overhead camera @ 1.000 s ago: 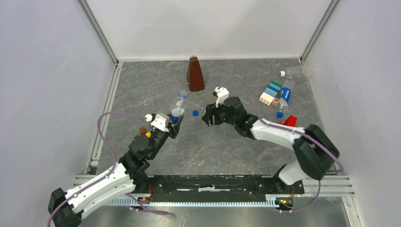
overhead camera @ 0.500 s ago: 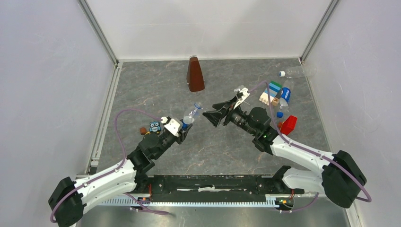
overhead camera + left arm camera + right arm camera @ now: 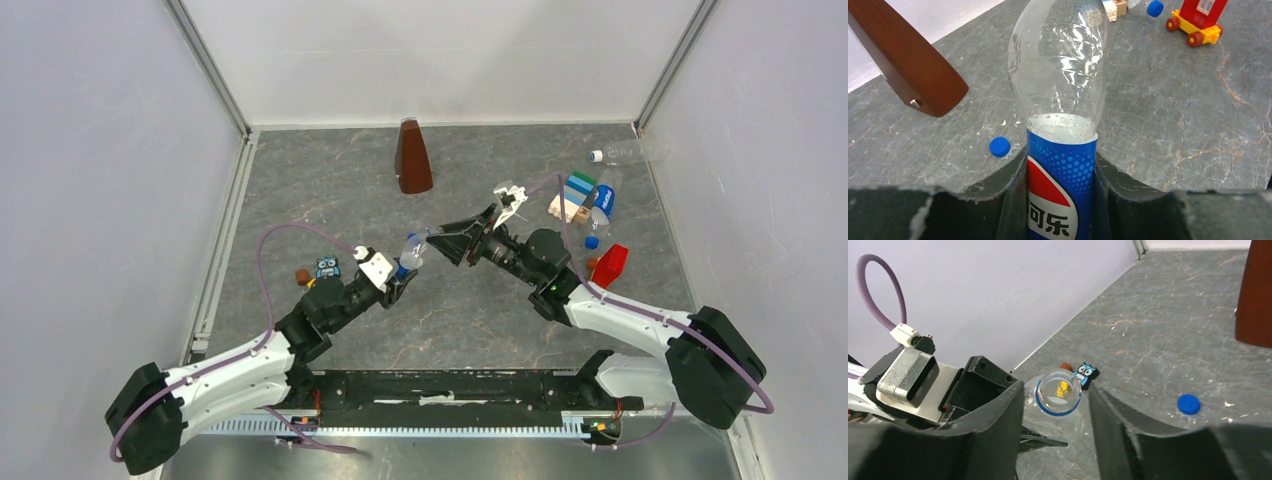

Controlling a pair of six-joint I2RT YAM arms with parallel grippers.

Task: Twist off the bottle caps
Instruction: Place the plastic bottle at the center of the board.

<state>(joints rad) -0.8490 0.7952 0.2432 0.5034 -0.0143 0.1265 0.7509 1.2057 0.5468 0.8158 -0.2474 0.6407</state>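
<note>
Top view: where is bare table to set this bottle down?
Bare: near centre, just ahead of the base rail; also far left, between the brown pyramid and the side rail. Crowded: far right, around the blocks, red toy and labelled bottle.

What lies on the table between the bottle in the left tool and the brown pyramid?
One loose blue cap, touching neither the bottle nor the brown pyramid. The left wrist view shows it best.
</note>
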